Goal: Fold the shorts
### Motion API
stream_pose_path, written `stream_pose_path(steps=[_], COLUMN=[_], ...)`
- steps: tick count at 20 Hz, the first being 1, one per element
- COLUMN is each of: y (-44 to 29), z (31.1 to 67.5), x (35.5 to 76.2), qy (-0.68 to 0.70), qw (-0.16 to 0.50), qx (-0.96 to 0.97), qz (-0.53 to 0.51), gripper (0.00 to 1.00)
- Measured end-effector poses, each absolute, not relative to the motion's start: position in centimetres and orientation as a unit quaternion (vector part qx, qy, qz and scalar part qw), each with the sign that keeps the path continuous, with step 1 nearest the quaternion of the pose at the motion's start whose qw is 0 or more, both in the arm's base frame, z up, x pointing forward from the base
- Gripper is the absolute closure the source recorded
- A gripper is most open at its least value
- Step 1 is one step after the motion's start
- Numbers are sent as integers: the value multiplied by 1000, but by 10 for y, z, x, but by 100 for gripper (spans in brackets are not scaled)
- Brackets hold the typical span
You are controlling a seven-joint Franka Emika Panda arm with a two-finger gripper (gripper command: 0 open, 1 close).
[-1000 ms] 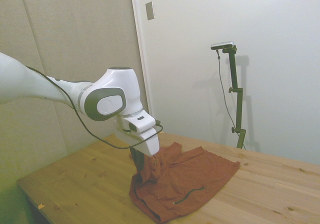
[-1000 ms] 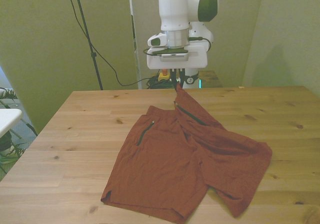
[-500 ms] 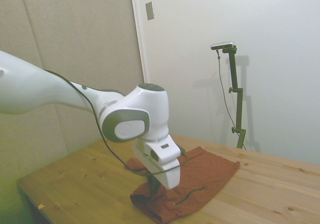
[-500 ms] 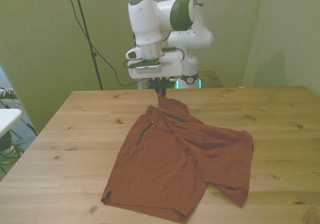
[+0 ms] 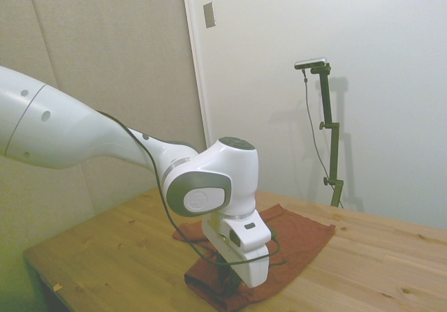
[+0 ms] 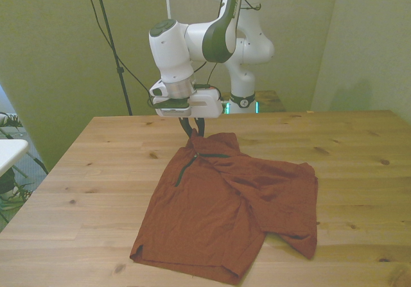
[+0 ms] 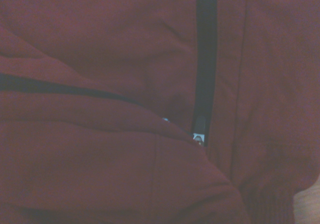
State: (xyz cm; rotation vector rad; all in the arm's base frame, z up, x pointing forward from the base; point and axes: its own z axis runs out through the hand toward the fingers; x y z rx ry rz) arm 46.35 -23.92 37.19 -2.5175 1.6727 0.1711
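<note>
Rust-red fabric: you are looking at the shorts [image 6: 225, 210], lying on the wooden surface [image 6: 96, 171] toward the middle of it, partly folded over.

Lay of the cloth: in the front view, one leg runs down toward the near edge on the front view's left, and the other half lies across it, with its hem ending on the front view's right.

Raised corner: you can see a small peak of fabric lifted at the far end of the garment, right under the tool [image 6: 193, 131]. The rest of the cloth rests flat or in low wrinkles.

Tool: it hangs low over that far end, and its dark fingertips meet the peak of cloth. From the front view it appears closed on the fabric, pinching that corner; the side view hides the fingers behind the wrist housing, so you cannot confirm it there.

Zipper lines: you get one dark line [image 6: 187, 171] running down the leg on the front view's left, and a second short one crossing near the peak.

Wrist view: you see red fabric [image 7: 100, 174] filling almost the whole picture, with two dark zipper strips [image 7: 205, 58], a small pale zipper pull [image 7: 198, 138] and a bit of the wooden surface in one corner.

Arm: white, and it bends down to the cloth from the side view's left.
</note>
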Motion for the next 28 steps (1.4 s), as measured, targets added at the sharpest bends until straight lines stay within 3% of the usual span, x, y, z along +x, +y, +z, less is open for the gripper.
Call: stream_pose_path(steps=[9,13,16,21,28], y=[-230,-204,-135,-5,119], z=[388,422,432,415,347], x=[449,439,444,475,489], qy=[539,482,434,331,166], qw=[50,-18,-74,-149,-235], qx=[-840,-876,-897,-924,-926], qz=[45,7,-30,-122,-244], gripper=[0,0,0,0,0])
